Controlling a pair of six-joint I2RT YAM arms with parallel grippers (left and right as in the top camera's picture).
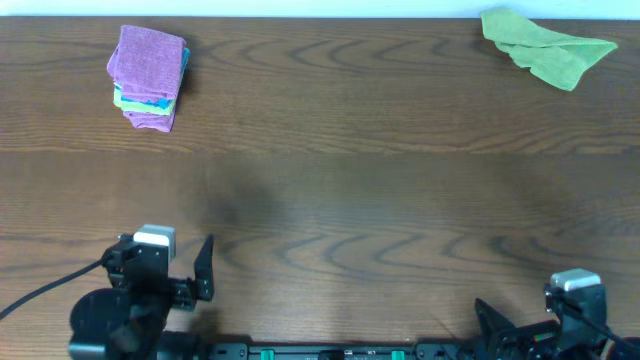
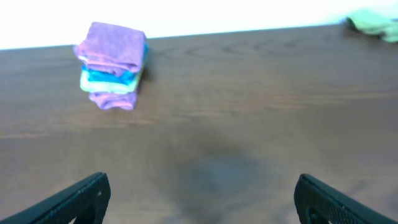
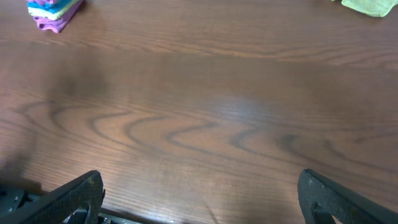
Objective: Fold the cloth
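Note:
The lilac cloth (image 1: 150,58) lies folded into a small square on top of a stack at the table's far left; no white tag shows. It also shows in the left wrist view (image 2: 115,46). Under it are blue and green folded cloths (image 1: 150,100) and a purple one at the bottom. My left gripper (image 1: 195,285) (image 2: 202,199) is open and empty over bare wood near the front edge, far from the stack. My right gripper (image 1: 500,325) (image 3: 202,199) is open and empty at the front right.
A crumpled lime-green cloth (image 1: 545,45) lies at the far right corner, also in the left wrist view (image 2: 373,23). The stack's lower cloths (image 3: 53,12) show at the top left of the right wrist view. The table (image 1: 350,180) is dark wood.

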